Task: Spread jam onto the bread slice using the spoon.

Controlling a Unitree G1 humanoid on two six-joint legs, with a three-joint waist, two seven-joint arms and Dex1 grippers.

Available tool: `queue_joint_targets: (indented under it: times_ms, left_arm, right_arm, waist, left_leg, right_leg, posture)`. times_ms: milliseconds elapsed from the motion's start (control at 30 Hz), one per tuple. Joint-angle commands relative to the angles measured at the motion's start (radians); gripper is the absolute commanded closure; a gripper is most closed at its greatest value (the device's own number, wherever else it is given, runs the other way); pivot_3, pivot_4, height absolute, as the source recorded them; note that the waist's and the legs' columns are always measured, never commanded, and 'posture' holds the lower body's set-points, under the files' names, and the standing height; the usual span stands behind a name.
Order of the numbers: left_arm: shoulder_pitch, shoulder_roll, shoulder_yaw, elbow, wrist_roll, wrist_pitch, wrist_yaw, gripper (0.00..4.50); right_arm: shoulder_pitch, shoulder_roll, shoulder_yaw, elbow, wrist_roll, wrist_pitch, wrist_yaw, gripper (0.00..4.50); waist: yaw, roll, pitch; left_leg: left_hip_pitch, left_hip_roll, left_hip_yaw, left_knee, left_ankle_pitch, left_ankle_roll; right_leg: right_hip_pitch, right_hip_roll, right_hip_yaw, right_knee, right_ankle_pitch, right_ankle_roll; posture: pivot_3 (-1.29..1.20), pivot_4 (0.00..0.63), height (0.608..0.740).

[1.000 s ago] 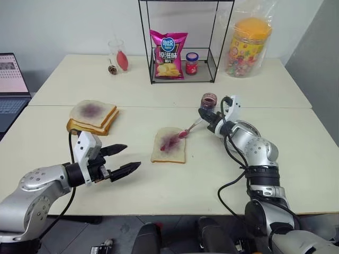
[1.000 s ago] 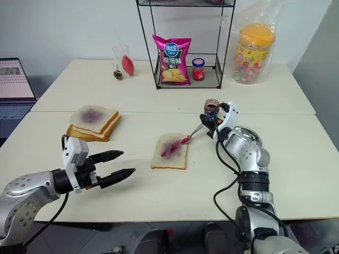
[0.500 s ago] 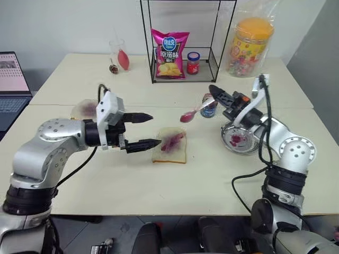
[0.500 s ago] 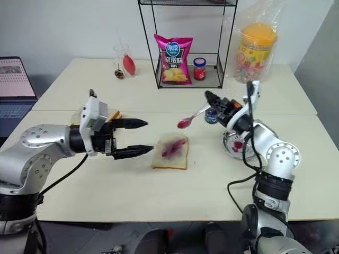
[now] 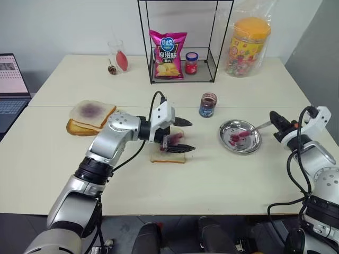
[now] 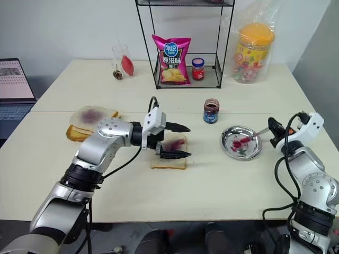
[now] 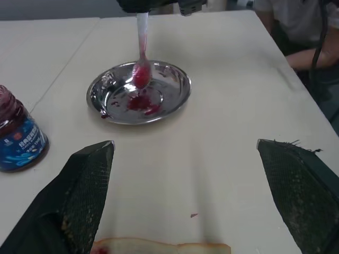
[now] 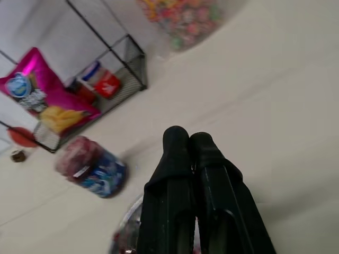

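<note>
Over the bread slice (image 6: pixel 168 153) the left gripper (image 6: pixel 179 142) hangs wide open and empty; the right gripper (image 6: pixel 271 130), shut on the spoon (image 6: pixel 249 137), rests its bowl in the metal dish (image 6: pixel 241 150), handle running rightward.

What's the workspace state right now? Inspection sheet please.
Surface: cream table, seam across the middle.
Job's things: bread slice with jam smear, under the left gripper; jam jar open, upright; spoon held over the metal dish, bowl at the red smears in it.
Clutter: bread stack; wire rack holding a chips bag and blue-lidded jar; candy tub; glass.
Grippers: left gripper open, straddling the slice; right gripper shut on the spoon handle.
Cables: black leads looping along both forearms.
Surroundings: laptop at the robot's left; a seated person in the left wrist view.
</note>
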State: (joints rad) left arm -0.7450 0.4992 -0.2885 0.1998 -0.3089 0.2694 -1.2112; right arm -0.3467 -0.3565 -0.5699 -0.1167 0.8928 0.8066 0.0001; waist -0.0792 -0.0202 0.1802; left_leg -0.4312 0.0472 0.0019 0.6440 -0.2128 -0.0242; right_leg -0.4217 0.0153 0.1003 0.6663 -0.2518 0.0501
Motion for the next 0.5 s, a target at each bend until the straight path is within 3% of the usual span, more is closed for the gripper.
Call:
queue_joint_targets:
  times_ms: [33, 267, 500]
  left_arm:
    - [-0.029, -0.041, 0.006, 0.029, 0.031, -0.062, 0.004, 0.00]
    - [-0.013, -0.040, 0.043, 0.021, 0.040, -0.058, 0.010, 0.00]
    - [0.010, -0.028, 0.063, -0.010, 0.036, -0.045, 0.023, 0.00]
  right_arm:
    - [-0.011, 0.004, 0.011, 0.076, -0.035, -0.106, 0.104, 4.45]
    - [-0.040, -0.011, 0.047, 0.210, -0.081, -0.182, 0.207, 4.45]
    - [-0.062, -0.032, 0.055, 0.283, -0.105, -0.198, 0.256, 2.92]
  waist:
    - [0.000, 0.000, 0.000]
    - [0.000, 0.000, 0.000]
    - [0.001, 0.000, 0.000]
  left_leg:
    - [0.000, 0.000, 0.000, 0.000, 0.000, 0.000]
    - [0.000, 0.000, 0.000, 0.000, 0.000, 0.000]
    - [0.000, 0.000, -0.001, 0.001, 0.000, 0.000]
  right_leg:
    - [0.000, 0.000, 0.000, 0.000, 0.000, 0.000]
    - [0.001, 0.000, 0.000, 0.000, 0.000, 0.000]
    - [0.001, 0.000, -0.001, 0.000, 0.000, 0.000]
  posture:
    - [0.00, 0.150, 0.740]
    - [0.00, 0.150, 0.740]
    - [0.00, 0.150, 0.740]
